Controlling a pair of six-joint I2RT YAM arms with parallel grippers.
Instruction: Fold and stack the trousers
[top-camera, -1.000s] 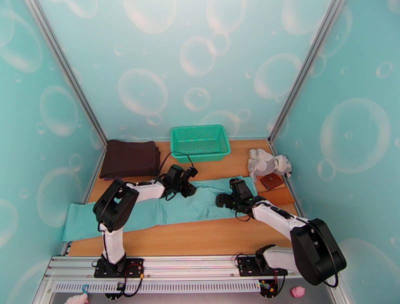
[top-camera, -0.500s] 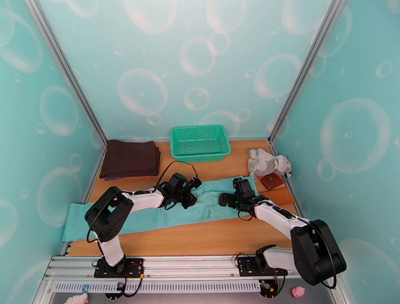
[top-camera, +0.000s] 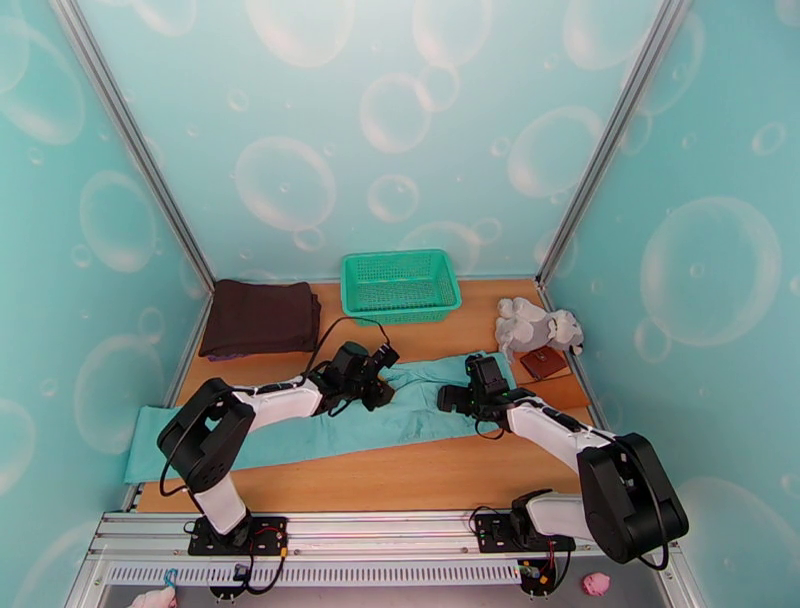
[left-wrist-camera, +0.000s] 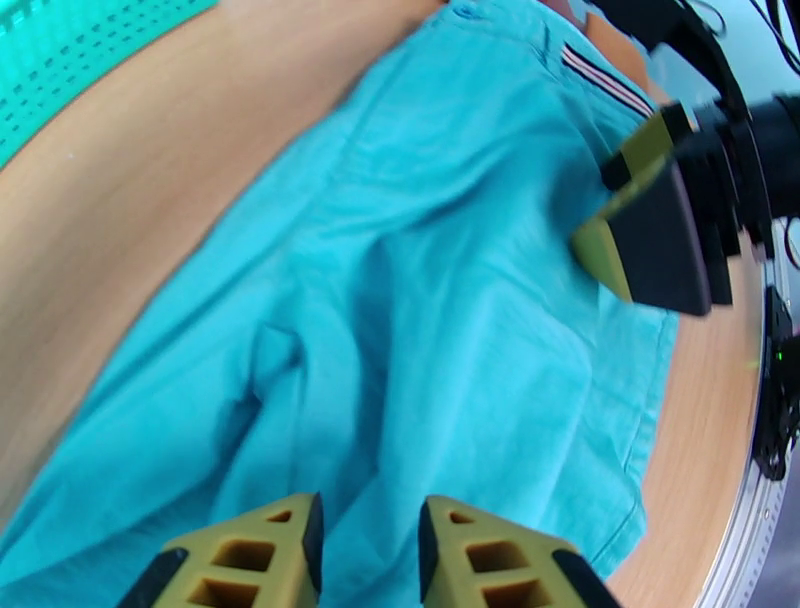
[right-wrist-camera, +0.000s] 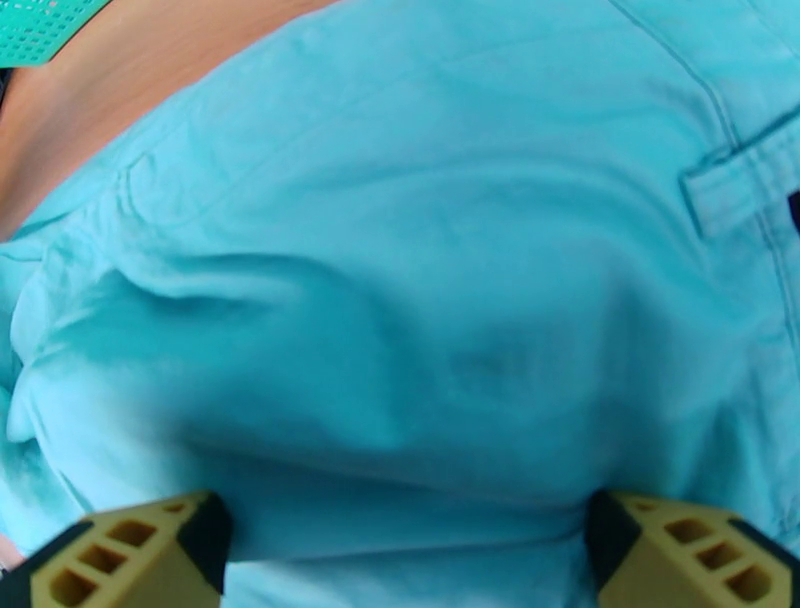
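The light teal trousers lie flat across the wooden table, legs to the left and the striped waistband at the right. My left gripper hovers low over the seat area; in the left wrist view its fingers stand a little apart, with cloth below and nothing pinched, so the left gripper is open. My right gripper sits over the waist end. The right wrist view shows the right gripper open wide just above rumpled cloth.
A green basket stands at the back centre. A folded dark brown garment lies at the back left. A grey plush toy and a small brown item rest at the right edge. Bare wood runs along the front.
My left arm has stayed at about the same spot over the trousers. The right gripper has shifted slightly toward the back and stayed wide open.
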